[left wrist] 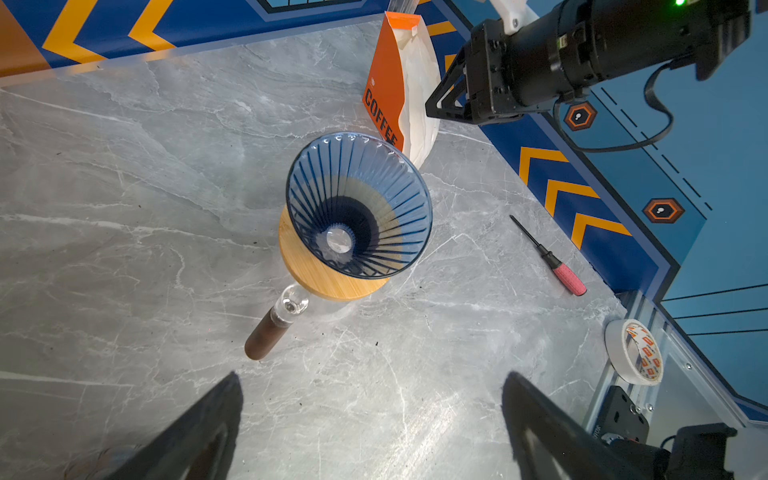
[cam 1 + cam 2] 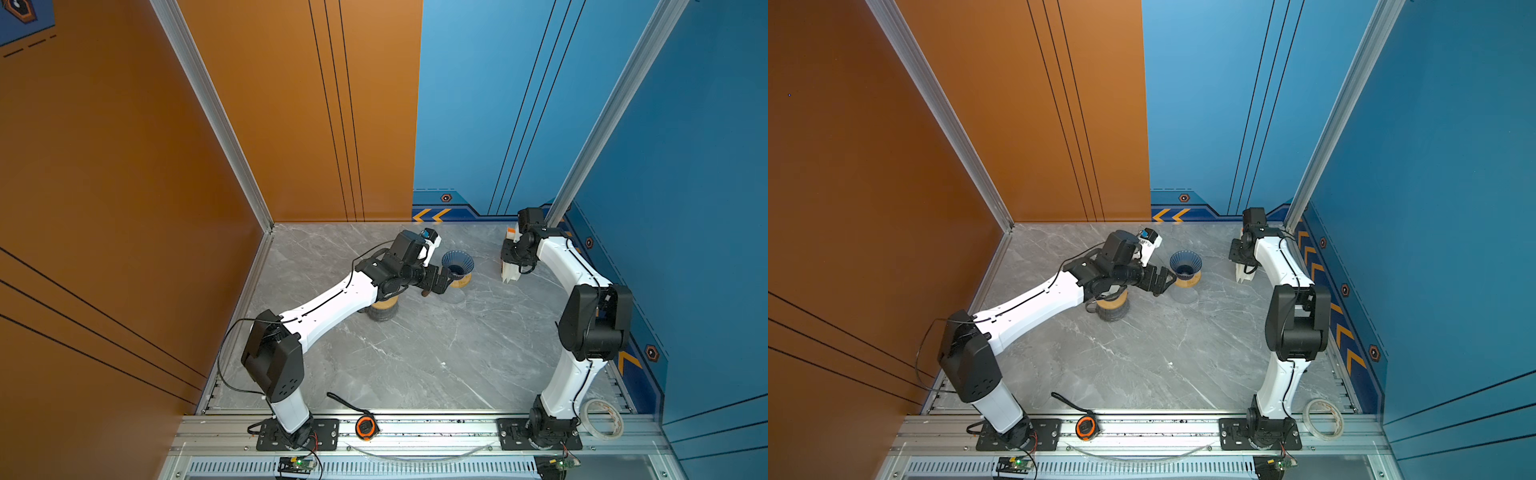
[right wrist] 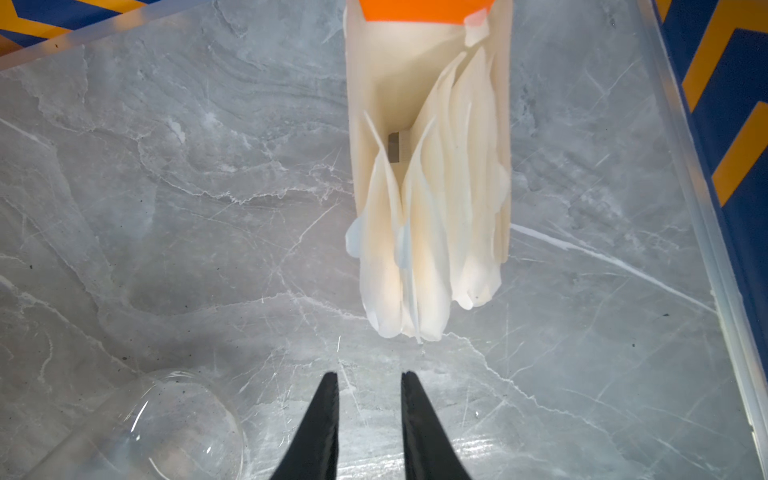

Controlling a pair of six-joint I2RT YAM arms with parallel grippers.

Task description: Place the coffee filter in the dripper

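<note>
The step in hand is the pick; the dripper (image 1: 316,183), a ribbed blue cone on a wooden collar (image 1: 324,278) over a glass carafe (image 1: 296,305), has no paper in it; the coffee filter (image 3: 382,270) is one of a fan of white sheets spilling from the mouth of an orange-and-white filter pack (image 1: 390,83), which stands near the dripper on the right arm's side, with bare table (image 2: 415,353) between them in both top views; the right gripper (image 3: 369,376) hangs at the pack, just short of the sheets' loose edges, its jaws narrowly parted with nothing between them; the left gripper (image 1: 372,376) hovers just beside the dripper on the carafe's handle side, jaws spread wide and empty; as I judge it, the next move calls for the right gripper to ease forward until a single sheet's edge sits between the jaws, pinch it, draw it free without dragging its neighbours or tipping the pack, then carry it over the dripper.
</note>
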